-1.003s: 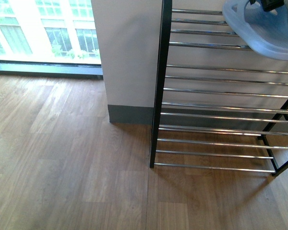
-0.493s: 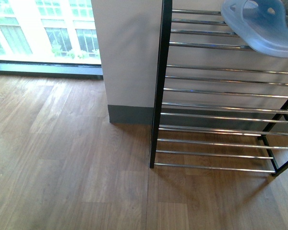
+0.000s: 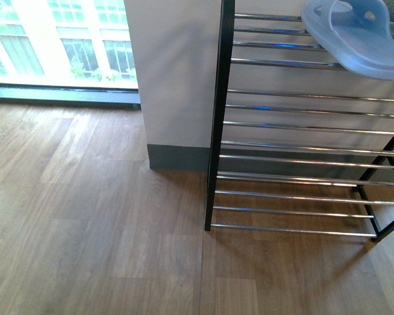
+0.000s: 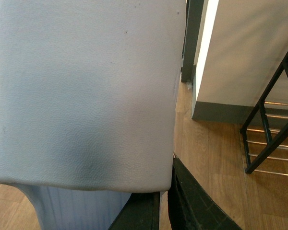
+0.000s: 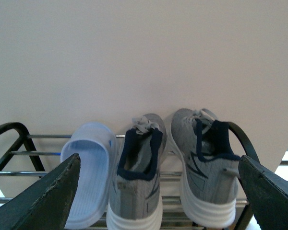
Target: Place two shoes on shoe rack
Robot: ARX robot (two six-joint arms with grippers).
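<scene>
In the front view, one pale blue slide (image 3: 358,36) lies on an upper tier of the shoe rack (image 3: 302,125), towards its left end; neither gripper shows there. In the right wrist view, that slide (image 5: 89,172) rests on the rack's silver bars (image 5: 43,153) beside two grey sneakers (image 5: 137,182) (image 5: 209,167) with heels towards the camera. My right gripper (image 5: 158,162) is open and held back from them, touching nothing. In the left wrist view, my left gripper (image 4: 163,206) is shut on another pale blue slide (image 4: 86,96), which fills most of the picture.
A white wall column with a grey skirting (image 3: 177,98) stands just left of the rack's black upright (image 3: 217,131). Wooden floor (image 3: 85,230) spreads to the left and front, and a low window (image 3: 59,46) runs along the back left. The rack's lower corner (image 4: 269,139) shows in the left wrist view.
A dark gripper that sat on top of the slide on the rack earlier has left the front view. The slide stays on the bars, shifted slightly.
</scene>
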